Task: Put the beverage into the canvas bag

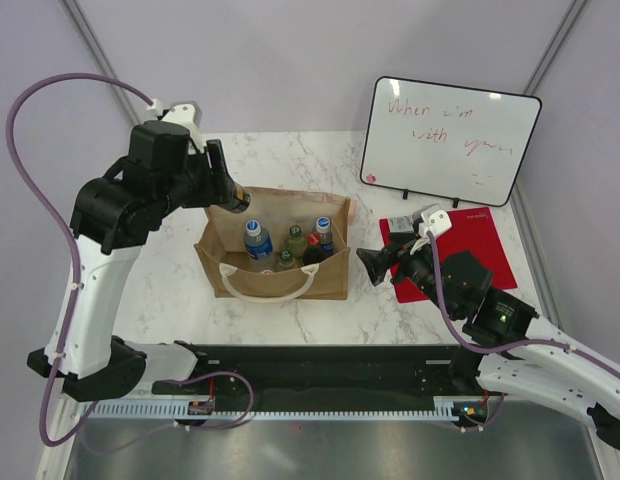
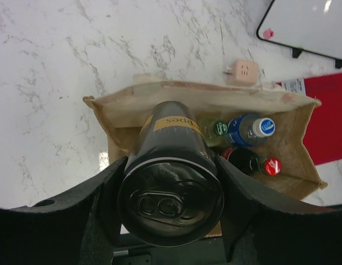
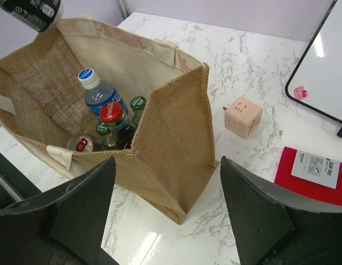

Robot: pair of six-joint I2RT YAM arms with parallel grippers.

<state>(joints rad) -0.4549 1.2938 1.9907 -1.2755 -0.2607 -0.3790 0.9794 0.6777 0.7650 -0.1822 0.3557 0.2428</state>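
Note:
The tan canvas bag (image 1: 290,285) stands open mid-table and holds several bottles and a can. My left gripper (image 1: 228,192) is shut on a black beverage can with a gold label (image 2: 171,165), held tilted over the bag's far left rim (image 2: 160,91). The can's end also shows at the top left of the right wrist view (image 3: 33,14). My right gripper (image 1: 370,262) is open and empty just right of the bag, level with its right side wall (image 3: 176,138). Inside the bag (image 3: 38,77) are a blue-capped bottle (image 3: 96,91), a red-capped bottle (image 3: 113,113) and a silver can (image 3: 80,144).
A whiteboard (image 1: 450,140) leans at the back right. A red mat (image 1: 460,250) lies right of the bag, with a white card (image 3: 315,168) on it. A small pink plug cube (image 3: 242,117) sits between the bag and the whiteboard. A black rail (image 1: 320,370) runs along the near edge.

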